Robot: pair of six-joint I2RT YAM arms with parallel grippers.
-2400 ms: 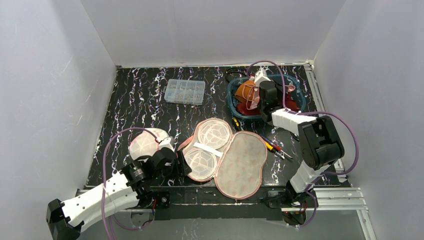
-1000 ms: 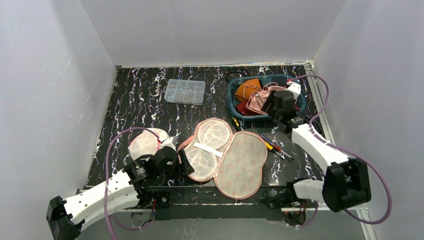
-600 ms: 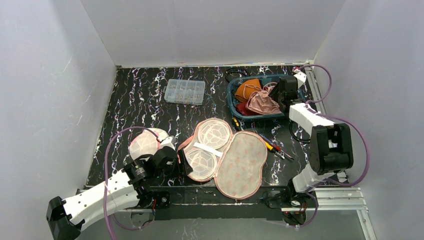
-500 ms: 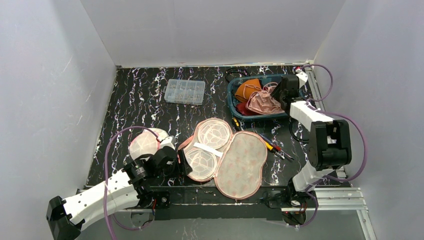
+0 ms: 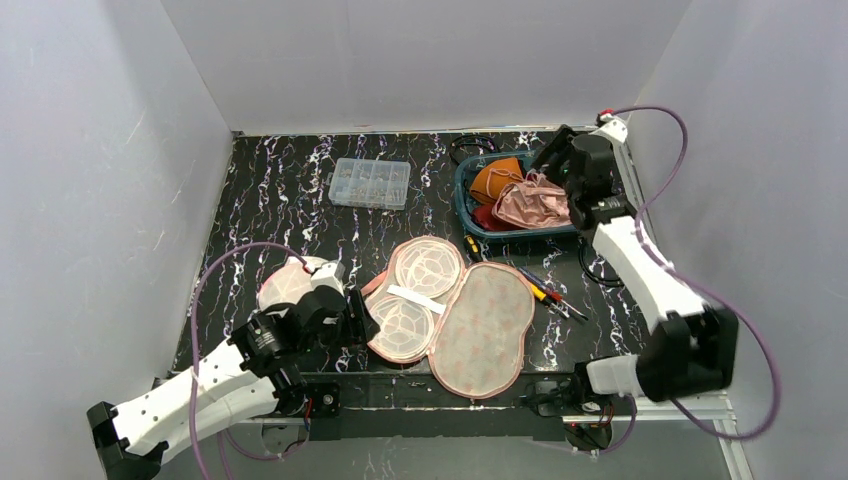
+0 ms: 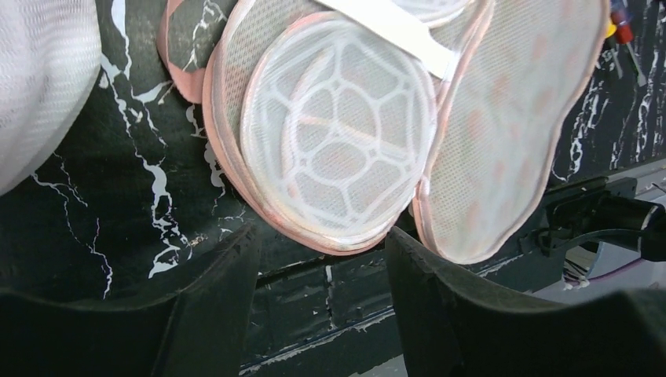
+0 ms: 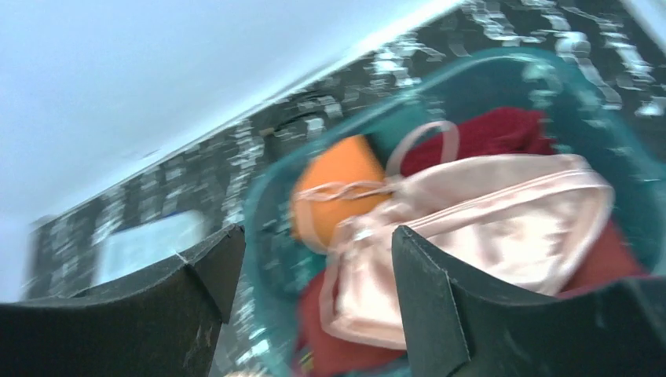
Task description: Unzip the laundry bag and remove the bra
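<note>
Moved: your right gripper (image 7: 316, 236) was low over the basket (image 5: 463, 205) a moment ago and has since lifted and drawn back toward the far right corner of the tabletop. Your left arm has risen a little.
Right jaws: apart, with nothing between them. The wrist view is blurred, but the gap is plain.
Left jaws: on your left gripper (image 6: 320, 236) they are also apart and empty, low at the near edge of the tabletop. The near-left rim of the laundry bag (image 5: 480, 320) shows through the gap. You cannot tell whether the fingers touch it.
Bra: the pink bra (image 5: 532, 204) lies loose in the basket, on top of an orange garment (image 5: 492, 180) and a red garment (image 5: 490, 215), below and in front of your right gripper.
Laundry bag: unzipped and spread flat at the middle of the near edge, its lid folded out to the right and its mesh domes (image 6: 338, 149) exposed.
Basket: teal, at the far right of the tabletop.
Round mesh pouch (image 5: 285, 285): near the left edge, just beside your left wrist.
Clear box (image 5: 370, 183): far side, left of the basket.
Screwdrivers (image 5: 548, 293): just right of the bag.
</note>
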